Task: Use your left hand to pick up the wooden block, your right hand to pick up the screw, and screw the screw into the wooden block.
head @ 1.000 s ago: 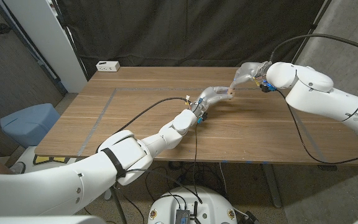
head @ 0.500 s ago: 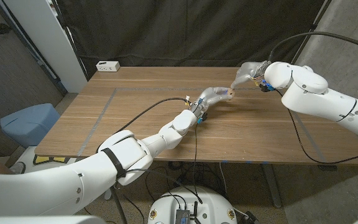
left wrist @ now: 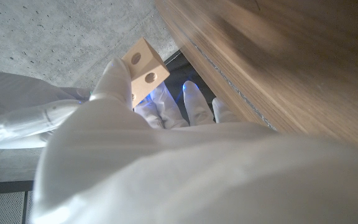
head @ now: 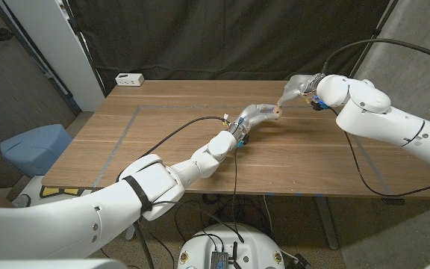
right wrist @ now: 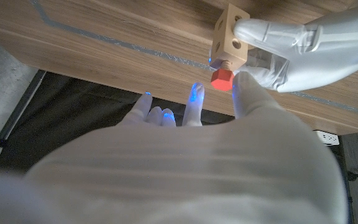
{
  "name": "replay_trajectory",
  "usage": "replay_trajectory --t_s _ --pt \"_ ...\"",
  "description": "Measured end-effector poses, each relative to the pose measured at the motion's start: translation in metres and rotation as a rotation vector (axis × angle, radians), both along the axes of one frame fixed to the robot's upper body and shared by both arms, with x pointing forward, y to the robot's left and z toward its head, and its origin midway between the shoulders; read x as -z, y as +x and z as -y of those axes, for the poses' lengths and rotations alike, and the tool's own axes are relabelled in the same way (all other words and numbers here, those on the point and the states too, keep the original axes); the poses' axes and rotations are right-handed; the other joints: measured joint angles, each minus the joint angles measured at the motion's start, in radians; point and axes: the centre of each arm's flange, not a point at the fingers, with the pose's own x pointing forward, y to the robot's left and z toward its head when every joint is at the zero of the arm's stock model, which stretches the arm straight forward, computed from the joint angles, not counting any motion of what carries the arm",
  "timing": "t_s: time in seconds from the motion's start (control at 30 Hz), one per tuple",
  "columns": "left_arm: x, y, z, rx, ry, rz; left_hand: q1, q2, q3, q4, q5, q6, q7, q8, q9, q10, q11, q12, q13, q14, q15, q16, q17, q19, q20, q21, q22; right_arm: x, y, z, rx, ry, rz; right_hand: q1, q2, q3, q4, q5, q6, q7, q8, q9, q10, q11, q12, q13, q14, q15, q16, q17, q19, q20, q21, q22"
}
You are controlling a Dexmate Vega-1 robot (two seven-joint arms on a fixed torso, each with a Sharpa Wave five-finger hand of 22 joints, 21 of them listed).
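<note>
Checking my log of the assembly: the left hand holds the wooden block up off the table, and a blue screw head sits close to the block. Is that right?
Not quite: the screw head is red-orange, not blue, as the right wrist view shows. The rest stands: the left hand holds the wooden block up off the table, and the screw head sits close to the block.

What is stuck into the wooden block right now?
A red-headed screw sits in one face of the wooden block, which the left hand holds. Its shaft is partly hidden inside the block. The right hand's fingers touch the head.
</note>
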Motion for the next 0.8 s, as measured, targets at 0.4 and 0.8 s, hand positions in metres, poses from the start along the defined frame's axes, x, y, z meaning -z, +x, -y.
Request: replay_trajectory --t_s 0.4,0.8 --pt "-0.0001 0.0003 -0.0002 -0.003 0.0 0.001 0.0 0.0 0.0 0.0 0.002 0.0 0.0 0.0 0.0 -0.002 0.001 -0.002 0.003 0.0 0.0 0.0 0.005 0.0 0.0 0.0 0.0 0.0029 0.0044 0.0 0.002 0.01 -0.008 0.005 0.005 0.004 -0.004 0.0 0.009 -0.002 0.007 0.004 0.007 0.0 0.0 0.005 0.003 -0.003 0.0 0.0 0.005 -0.005 0.0 0.0" --pt "-0.0013 -0.001 -0.0004 -0.005 -0.002 0.014 0.0 0.0 0.0 0.0 0.001 0.0 0.0 0.0 0.001 -0.005 0.002 0.001 0.003 0.0 0.0 0.0 0.005 0.0 0.0 0.0 0.0 0.0025 0.0062 0.0015 0.001 0.018 -0.012 0.005 0.005 0.004 -0.004 0.0 0.02 -0.005 0.018 0.005 0.007 0.0 0.0 0.005 0.008 0.002 0.004 0.0 0.004 -0.005 0.0 0.0"
